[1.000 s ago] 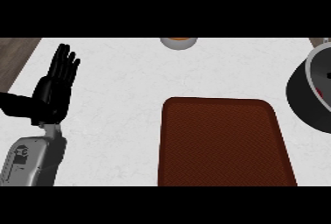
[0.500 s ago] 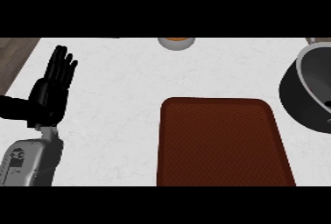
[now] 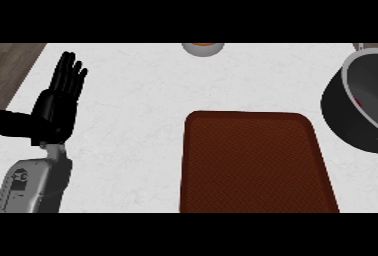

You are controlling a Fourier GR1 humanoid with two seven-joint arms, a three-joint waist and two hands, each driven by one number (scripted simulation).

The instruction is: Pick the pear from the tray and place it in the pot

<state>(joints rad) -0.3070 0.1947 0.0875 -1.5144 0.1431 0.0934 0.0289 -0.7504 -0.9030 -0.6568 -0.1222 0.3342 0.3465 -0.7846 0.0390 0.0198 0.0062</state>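
- My left robot hand (image 3: 57,107) stands at the left side of the view with the fingers straight and pointing up, and it holds nothing. It is only resting there.
- My right robot hand does not show in the head view, so I cannot say anything about it.
- The tray (image 3: 255,165) lies to the right of my left robot hand, well apart from it. Its brown bottom looks bare, and I see no pear on it.
- The pot (image 3: 353,112) is still farther to the right, past the tray and cut by the edge of the view. Inside its grey wall I see a little spot of red near the rim. This could be something lying in the pot, but I cannot tell if it is the pear.
- My judgement is that the pear has probably left the tray. Whether it is in the pot or with my hidden right robot hand, I cannot decide.
- To do this step well, I think the pear should be let go low inside the pot, near the middle and away from the rim, so it does not roll out or hit the wall.
- The surface (image 3: 140,100) is white with faint marbling and runs from my left robot hand to the pot.
- A small round thing (image 3: 203,48), pale with some orange on top, sits at the far edge, ahead and right of my left robot hand.
- A strip of dark wood (image 3: 18,62) shows to the left of my left robot hand, beyond the surface.
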